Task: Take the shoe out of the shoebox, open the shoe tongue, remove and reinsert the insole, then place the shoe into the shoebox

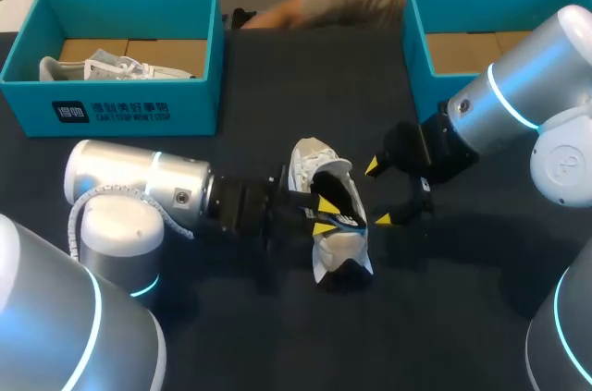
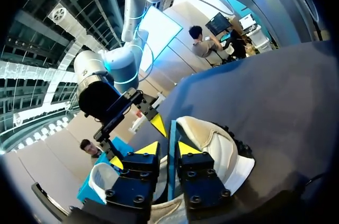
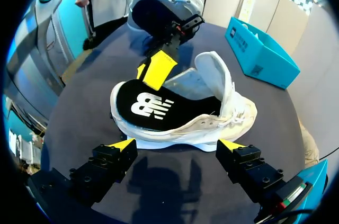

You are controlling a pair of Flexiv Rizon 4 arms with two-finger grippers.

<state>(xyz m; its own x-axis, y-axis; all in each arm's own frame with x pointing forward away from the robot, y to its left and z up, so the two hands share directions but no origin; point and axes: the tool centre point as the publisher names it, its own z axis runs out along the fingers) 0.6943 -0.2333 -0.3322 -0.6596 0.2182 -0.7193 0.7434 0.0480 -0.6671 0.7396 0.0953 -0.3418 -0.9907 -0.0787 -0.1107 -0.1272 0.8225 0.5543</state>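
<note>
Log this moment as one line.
left pincer: closing on insole | right pincer: open, clear of shoe | shoe: on table

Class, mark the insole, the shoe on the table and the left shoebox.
insole [image 3: 153,105]: right wrist view, its black top face.
shoe [image 3: 212,126]: right wrist view, its white side.
left shoebox [image 1: 199,104]: head view, its front wall.

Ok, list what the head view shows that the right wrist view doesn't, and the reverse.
Head view only: the inside of the right shoebox, and a look down on the second shoe in the left shoebox. Right wrist view only: the shoe seen side-on, side wall and sole edge. Both: the shoe on the table, its black insole between the left gripper's closing fingers, the right gripper beside it, fingers open, and the left shoebox.
</note>
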